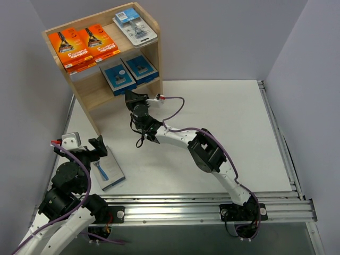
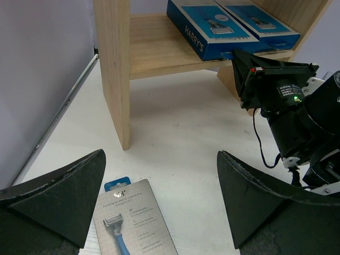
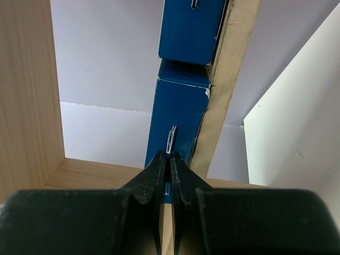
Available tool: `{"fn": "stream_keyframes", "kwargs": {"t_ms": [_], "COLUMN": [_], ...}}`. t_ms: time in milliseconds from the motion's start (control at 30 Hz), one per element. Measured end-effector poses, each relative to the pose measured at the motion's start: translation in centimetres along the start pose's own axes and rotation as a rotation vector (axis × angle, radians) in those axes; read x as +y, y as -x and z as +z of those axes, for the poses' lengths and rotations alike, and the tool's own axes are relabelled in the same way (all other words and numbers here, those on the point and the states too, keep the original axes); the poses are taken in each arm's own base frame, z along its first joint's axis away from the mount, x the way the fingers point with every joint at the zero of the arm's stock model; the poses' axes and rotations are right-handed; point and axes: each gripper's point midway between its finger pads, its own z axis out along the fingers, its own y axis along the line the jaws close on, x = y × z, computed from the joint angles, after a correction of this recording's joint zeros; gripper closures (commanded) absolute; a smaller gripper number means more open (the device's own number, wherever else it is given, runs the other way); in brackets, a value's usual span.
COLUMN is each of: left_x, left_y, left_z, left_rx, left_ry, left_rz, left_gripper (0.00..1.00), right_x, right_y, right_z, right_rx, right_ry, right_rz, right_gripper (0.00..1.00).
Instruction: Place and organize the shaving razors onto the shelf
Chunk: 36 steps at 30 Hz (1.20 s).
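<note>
I count five packs on the shelf (image 1: 85,101): orange packs (image 1: 85,45) and blister pack (image 1: 135,26) on top, blue boxes (image 1: 127,74) below by my empty, pinched-shut right gripper (image 3: 169,162), leaving one grey pack (image 1: 108,172) at the table's (image 1: 223,133) near-left corner under my wide-open left gripper (image 2: 160,155).
</note>
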Motion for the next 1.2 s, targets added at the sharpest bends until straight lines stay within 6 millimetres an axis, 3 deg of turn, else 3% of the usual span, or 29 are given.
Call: {"fn": "stream_keyframes", "kwargs": {"t_ms": [1200], "left_x": [-0.15], "left_y": [-0.23], "left_z": [0.10], "left_rx": [0.007], "left_ry": [-0.004], "left_rz": [0.007], "left_gripper": [0.06], "right_x": [-0.17], "right_y": [0.57], "right_z": [0.52], "right_rx": [0.001], "right_ry": [0.000], "right_rz": [-0.011], "right_gripper": [1.00]}}
